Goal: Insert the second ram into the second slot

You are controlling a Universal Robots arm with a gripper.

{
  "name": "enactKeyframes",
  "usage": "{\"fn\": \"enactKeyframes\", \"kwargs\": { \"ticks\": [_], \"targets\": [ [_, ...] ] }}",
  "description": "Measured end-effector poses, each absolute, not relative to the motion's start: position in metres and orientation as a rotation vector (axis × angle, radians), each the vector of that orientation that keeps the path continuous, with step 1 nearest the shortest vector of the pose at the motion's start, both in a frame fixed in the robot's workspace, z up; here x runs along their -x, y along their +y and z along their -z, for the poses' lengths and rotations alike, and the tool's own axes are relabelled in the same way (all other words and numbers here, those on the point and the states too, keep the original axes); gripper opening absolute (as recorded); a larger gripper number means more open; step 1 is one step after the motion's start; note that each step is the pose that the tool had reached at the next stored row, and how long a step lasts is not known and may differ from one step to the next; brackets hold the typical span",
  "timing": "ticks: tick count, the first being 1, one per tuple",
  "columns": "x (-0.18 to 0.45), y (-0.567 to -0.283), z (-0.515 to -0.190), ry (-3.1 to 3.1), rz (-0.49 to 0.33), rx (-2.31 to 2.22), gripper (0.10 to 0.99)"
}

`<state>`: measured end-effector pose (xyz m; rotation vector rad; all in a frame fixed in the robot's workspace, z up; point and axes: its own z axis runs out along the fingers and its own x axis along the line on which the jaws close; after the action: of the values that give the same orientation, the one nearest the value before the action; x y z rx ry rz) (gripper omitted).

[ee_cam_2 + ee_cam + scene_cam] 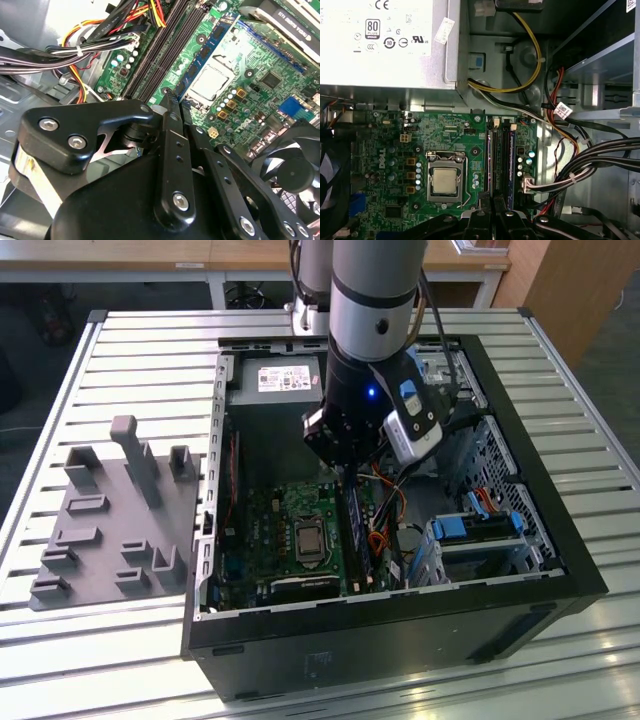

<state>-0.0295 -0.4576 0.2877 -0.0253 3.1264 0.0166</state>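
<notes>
If I had to bet on what bites here, it's a lopsided push. The hand [493, 202] sits around the middle of the second ram [492, 160]. That dark-blue stick is standing in the slot nearest the CPU socket [445, 181]. Honestly can't tell whether the hand is clamped on the stick, just resting on its top edge, or holding nothing, and can't tell if the stick is fully seated either. Press on one end and my guess is the far end rides up, the latch there never clicks, or the board flexes. Other worry: the cable bundle [600, 164] runs close by on the side away from the socket, so a sideways wobble could snag it.

As for views, the first wrist view looks straight down. You get the slot lines and another blue strip [511, 160] a bit farther from the socket, but zero sense of height. The second wrist view comes in at a slant and gives the stick's face with its chips [202, 52], plus the fan [295, 175]. The exterior view gives the whole open case [350, 640] on the slatted desk [130, 350], with a grey fixture [110, 520] off to the exterior view's left.
</notes>
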Motion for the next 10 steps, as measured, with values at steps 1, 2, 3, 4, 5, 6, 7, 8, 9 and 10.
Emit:
{"fn": "enactKeyframes", "kwargs": {
  "ticks": [1, 2, 3, 4, 5, 6, 7, 8, 9, 10],
  "targets": [
    [0.0295, -0.4576, -0.2873, 3.126, -0.017, 0.025, 0.137],
    [0.0294, -0.4576, -0.2870, 3.126, -0.017, 0.025, 0.137],
    [0.0294, -0.4576, -0.2867, 3.126, -0.017, 0.025, 0.137],
    [0.0294, -0.4576, -0.2863, 3.126, -0.017, 0.025, 0.137],
    [0.0294, -0.4576, -0.2860, 3.126, -0.017, 0.025, 0.137],
    [0.0294, -0.4576, -0.2857, 3.126, -0.017, 0.025, 0.137],
    [0.0294, -0.4576, -0.2853, 3.126, -0.017, 0.025, 0.137],
    [0.0294, -0.4576, -0.2850, 3.126, -0.017, 0.025, 0.137],
    [0.0294, -0.4576, -0.2847, 3.126, -0.017, 0.025, 0.137],
    [0.0295, -0.4576, -0.2843, 3.126, -0.017, 0.025, 0.137]
  ]
}}
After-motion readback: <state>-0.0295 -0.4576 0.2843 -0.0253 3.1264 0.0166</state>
